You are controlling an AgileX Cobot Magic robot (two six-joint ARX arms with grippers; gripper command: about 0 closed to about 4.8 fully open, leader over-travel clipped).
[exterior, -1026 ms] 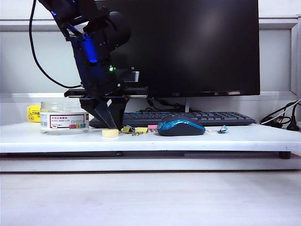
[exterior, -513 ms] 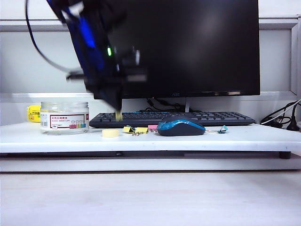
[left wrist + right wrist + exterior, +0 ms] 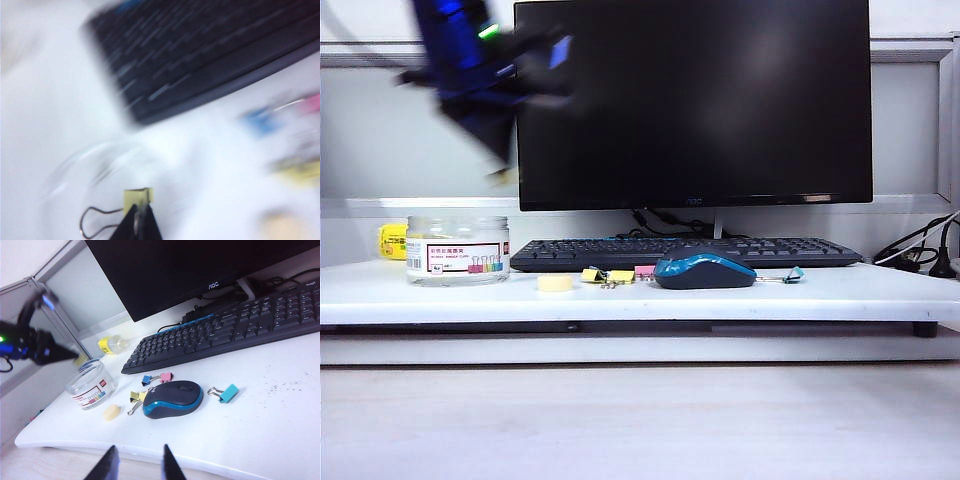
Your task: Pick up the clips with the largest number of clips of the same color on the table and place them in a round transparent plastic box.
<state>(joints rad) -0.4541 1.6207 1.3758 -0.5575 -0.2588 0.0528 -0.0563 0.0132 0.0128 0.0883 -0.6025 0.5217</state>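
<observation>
- Your left gripper (image 3: 500,172) hangs high over the left end of the desk (image 3: 640,298), pinched shut on one yellow clip (image 3: 138,197), wire handles trailing to one side.
- The round transparent plastic box (image 3: 457,249) stands near the left edge, below the gripper and slightly left; I judge you need only a short shift and a descent to release over its open mouth. The left arm is far nearer.
- Counting along the desk's front: one pale tape roll (image 3: 555,283), two yellow clips (image 3: 606,276) I can make out, one pink clip (image 3: 644,270), one small blue clip (image 3: 146,380), one mouse (image 3: 705,270), one larger blue clip (image 3: 793,274).
- Your right gripper (image 3: 138,463) waits off the front edge, fingers partly apart, holding nothing.
</observation>
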